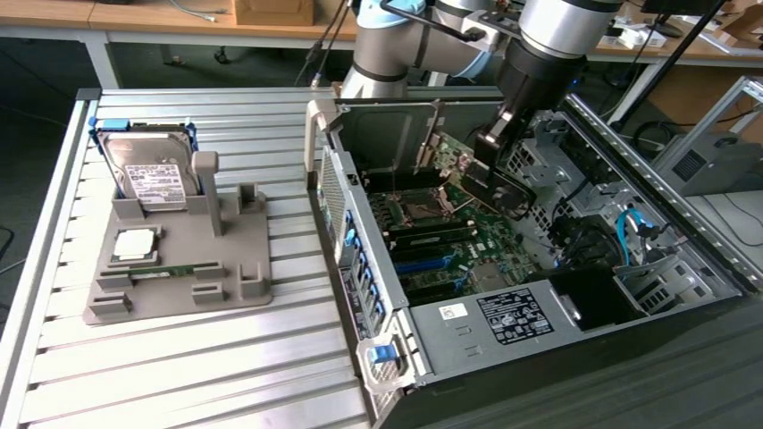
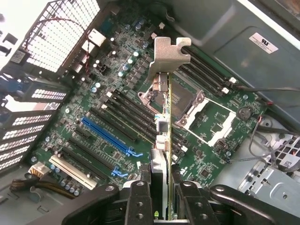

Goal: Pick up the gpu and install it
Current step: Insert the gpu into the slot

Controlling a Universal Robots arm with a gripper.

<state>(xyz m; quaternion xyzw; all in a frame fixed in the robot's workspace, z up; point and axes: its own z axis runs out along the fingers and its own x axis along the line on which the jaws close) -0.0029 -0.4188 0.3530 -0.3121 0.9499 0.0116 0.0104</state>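
Note:
My gripper (image 2: 164, 193) is shut on the gpu (image 2: 165, 56), which I see edge-on in the wrist view, its silver end bracket farthest from my fingers (image 2: 139, 199). The card hangs above the motherboard (image 2: 93, 93), over the area between the blue expansion slots (image 2: 105, 136) and the processor socket (image 2: 206, 112). In the exterior view the gpu (image 1: 456, 165) is a green board held tilted inside the open computer case (image 1: 501, 313), under the gripper (image 1: 489, 141) at the case's far end.
On the slatted table (image 1: 179, 357) at the exterior view's left stands a grey fixture (image 1: 238, 268) with a hard drive (image 1: 149, 174), a processor (image 1: 135, 243) and a memory strip (image 1: 167, 270). Blue cables (image 1: 632, 228) and drive bays line the case's right side.

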